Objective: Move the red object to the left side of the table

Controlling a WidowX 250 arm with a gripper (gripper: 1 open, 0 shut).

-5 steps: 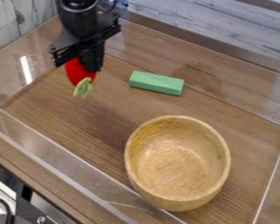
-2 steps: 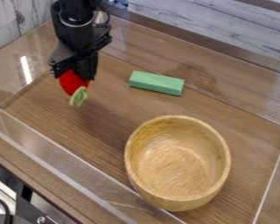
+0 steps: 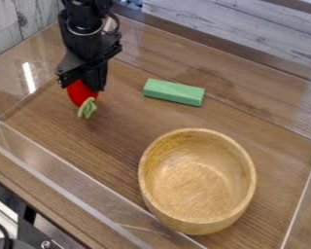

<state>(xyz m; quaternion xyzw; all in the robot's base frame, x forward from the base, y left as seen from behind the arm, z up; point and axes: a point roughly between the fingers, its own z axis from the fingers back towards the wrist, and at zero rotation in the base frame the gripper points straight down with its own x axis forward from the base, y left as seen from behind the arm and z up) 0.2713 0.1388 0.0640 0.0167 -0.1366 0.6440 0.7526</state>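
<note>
The red object (image 3: 81, 95) is a small strawberry toy whose green leafy end points down toward the table (image 3: 106, 156). It hangs between the black fingers of my gripper (image 3: 83, 86), which is shut on it just above the tabletop, in the left half of the table. The arm's dark body rises behind it toward the top of the view. The toy's lower tip is at or just over the wood; I cannot tell whether it touches.
A flat green rectangular block (image 3: 174, 92) lies to the right of the gripper. A large wooden bowl (image 3: 197, 180) stands at the front right. Clear acrylic walls (image 3: 81, 199) border the tabletop along the front and left.
The gripper has carried the red object a little to the left and slightly lower over the last second. The block and bowl have not moved.
</note>
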